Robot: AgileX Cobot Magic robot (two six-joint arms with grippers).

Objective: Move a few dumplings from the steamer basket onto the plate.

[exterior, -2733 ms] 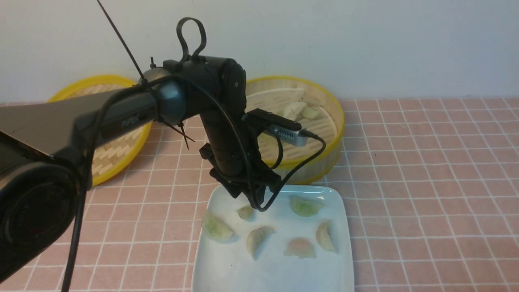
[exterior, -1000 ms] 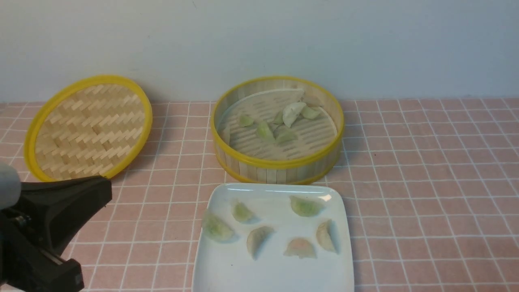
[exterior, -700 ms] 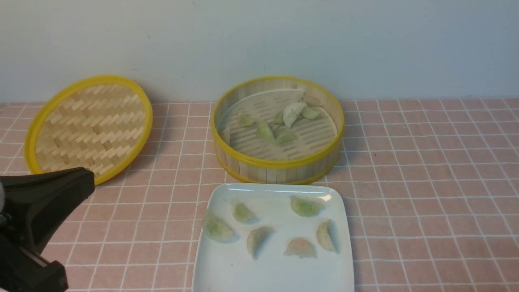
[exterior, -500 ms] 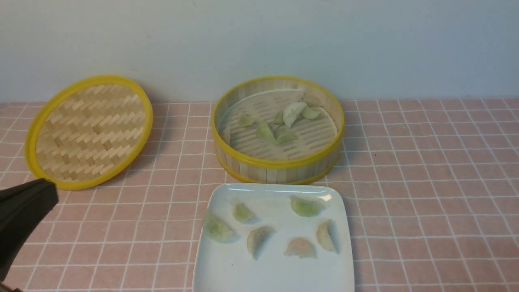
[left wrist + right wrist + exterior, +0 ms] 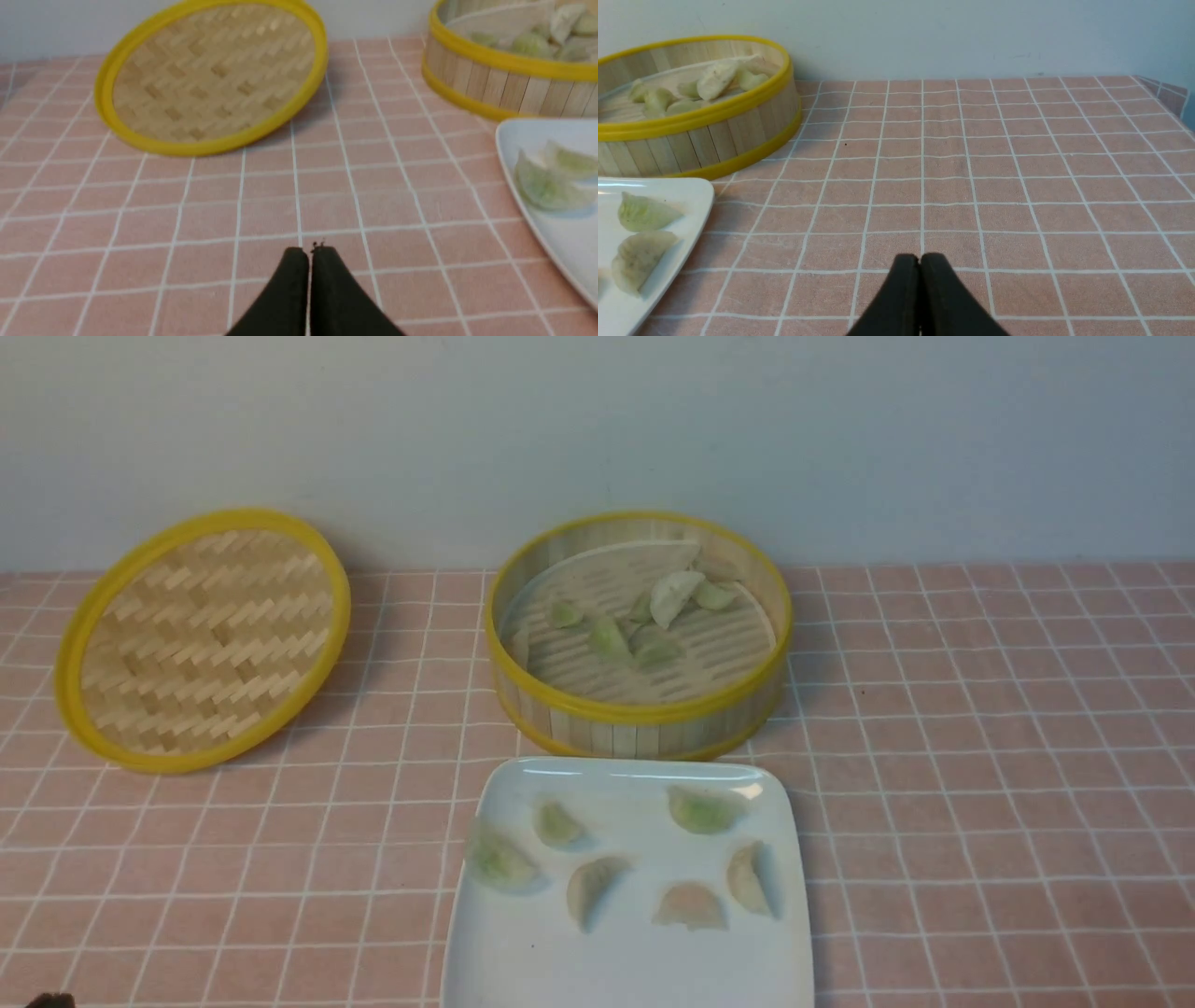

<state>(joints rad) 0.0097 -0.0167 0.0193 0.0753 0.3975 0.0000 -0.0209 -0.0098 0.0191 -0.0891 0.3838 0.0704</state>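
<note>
The round bamboo steamer basket stands at the back middle with several pale green and whitish dumplings on its slotted floor. The square white plate lies in front of it with several dumplings spread on it. My left gripper is shut and empty, low over the cloth left of the plate. My right gripper is shut and empty, low over the cloth right of the plate and steamer basket. In the front view only a dark tip shows at the bottom left corner.
The flat woven yellow-rimmed lid leans at the back left; it also shows in the left wrist view. A pink checked cloth covers the table. A pale wall runs along the back. The cloth's right edge shows in the right wrist view.
My left arm has drawn back from over the plate to the left and up, almost out of the front view. A pale green dumpling now shows whole on the plate where the gripper was.
</note>
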